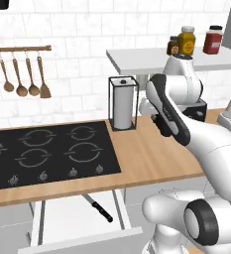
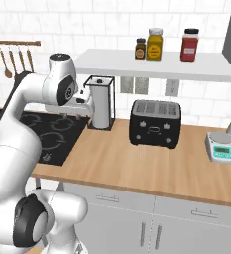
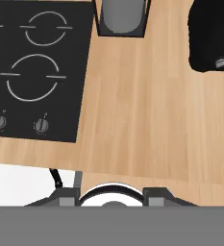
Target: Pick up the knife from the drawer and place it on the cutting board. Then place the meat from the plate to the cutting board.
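- Nearest in the left base view: drawer [image 1: 62,218] pulled open below the bench [image 1: 151,158], plain white inside, light front panel along its near edge.
- Knife [image 1: 98,207] lying flat and slantwise in the drawer's right half, black handle toward the front panel, grey blade toward the bench edge; bare white floor to its left.
- In the hand view, just a strip of the drawer's white [image 3: 17,185] below the bench edge, with a thin dark piece, likely the knife [image 3: 56,178], poking into it.
- Fingers [image 3: 112,197] at the bottom of the hand view, high over the bench just right of the cooktop; two grey tips set apart with nothing between them, though whether spread fully cannot tell.
- Bench of light wood with lengthwise grain, wide bare stretch right of the cooktop [image 1: 47,149].
- Cooktop flat, black, glossy, ring burners and small knobs along its front.
- Right of it, by its back corner, paper-towel roll in a black wire holder [image 1: 123,103], standing upright.
- Shown by the right base view: black toaster [image 2: 155,123] right of the holder, small scale [image 2: 220,147] further right.
- Farthest: white shelf with jars [image 2: 155,44]; wooden spoons [image 1: 23,74] hanging on the tiled wall.
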